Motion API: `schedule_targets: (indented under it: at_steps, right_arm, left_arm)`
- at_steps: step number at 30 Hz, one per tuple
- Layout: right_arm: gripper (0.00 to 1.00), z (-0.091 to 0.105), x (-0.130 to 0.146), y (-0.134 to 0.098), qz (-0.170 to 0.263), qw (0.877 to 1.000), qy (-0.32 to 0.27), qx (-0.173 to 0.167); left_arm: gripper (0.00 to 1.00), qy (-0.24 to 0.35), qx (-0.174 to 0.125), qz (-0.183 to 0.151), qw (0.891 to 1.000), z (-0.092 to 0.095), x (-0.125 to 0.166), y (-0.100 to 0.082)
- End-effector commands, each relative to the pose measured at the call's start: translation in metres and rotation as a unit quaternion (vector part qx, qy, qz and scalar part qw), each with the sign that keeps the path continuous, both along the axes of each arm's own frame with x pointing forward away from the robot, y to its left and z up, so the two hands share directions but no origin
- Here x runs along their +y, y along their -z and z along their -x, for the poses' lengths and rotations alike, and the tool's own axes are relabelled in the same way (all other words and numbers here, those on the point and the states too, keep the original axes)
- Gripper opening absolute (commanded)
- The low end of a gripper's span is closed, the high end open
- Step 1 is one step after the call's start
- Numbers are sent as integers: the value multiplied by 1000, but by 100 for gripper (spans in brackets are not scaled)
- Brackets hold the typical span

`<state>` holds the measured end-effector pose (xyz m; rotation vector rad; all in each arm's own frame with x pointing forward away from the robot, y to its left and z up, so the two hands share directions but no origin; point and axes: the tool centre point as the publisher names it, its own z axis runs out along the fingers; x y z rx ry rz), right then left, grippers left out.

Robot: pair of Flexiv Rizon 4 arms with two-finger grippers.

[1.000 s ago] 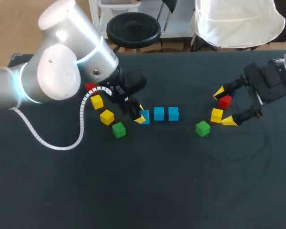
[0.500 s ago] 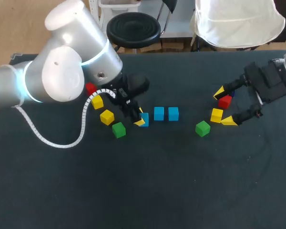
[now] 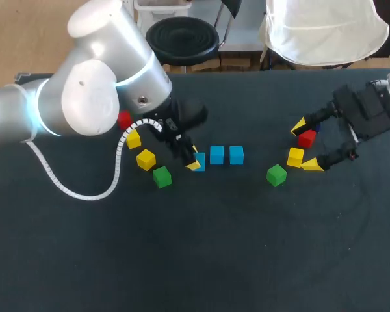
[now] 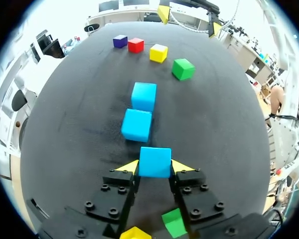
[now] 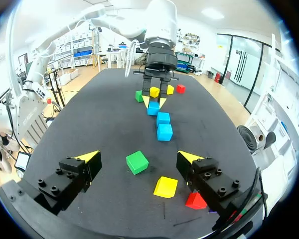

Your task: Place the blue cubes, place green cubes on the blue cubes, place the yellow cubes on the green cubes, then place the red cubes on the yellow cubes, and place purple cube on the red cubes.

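Observation:
My left gripper (image 3: 195, 162) is shut on a blue cube (image 3: 199, 161), which is held between its yellow tips (image 4: 155, 162). Two more blue cubes (image 3: 216, 155) (image 3: 236, 155) sit in a row just to its right, seen ahead of the gripper (image 4: 137, 125) (image 4: 143, 96). My right gripper (image 3: 305, 145) hangs open over the right cluster: a green cube (image 3: 276, 174), a yellow cube (image 3: 295, 156), a red cube (image 3: 306, 138) and a purple cube (image 4: 120, 41). In the right wrist view the green cube (image 5: 137, 162) lies untouched on the table between the open fingers.
Left of the blue row lie a green cube (image 3: 161, 177), two yellow cubes (image 3: 145, 159) (image 3: 132, 139) and a red cube (image 3: 124, 119). A white coiled cable (image 3: 71, 190) hangs from my left arm across the table. The dark table (image 3: 201, 253) stretches toward the front.
My left arm still holds the blue cube next to the other two blue cubes. The right arm has not moved.

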<state>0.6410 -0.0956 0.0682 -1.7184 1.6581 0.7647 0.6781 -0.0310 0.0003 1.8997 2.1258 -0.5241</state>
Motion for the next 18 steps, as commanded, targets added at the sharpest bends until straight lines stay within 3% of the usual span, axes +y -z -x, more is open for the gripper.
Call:
schedule_targets:
  at_steps: [1, 18]
  right_arm:
    - [100, 0, 0, 0, -1, 1000, 0, 0]
    - [100, 0, 0, 0, -1, 1000, 0, 0]
  left_arm:
    - [0, 6, -4, 5, 1000, -7, 1, -2]
    - [0, 3, 7, 12, 1000, -18, 6, 5]
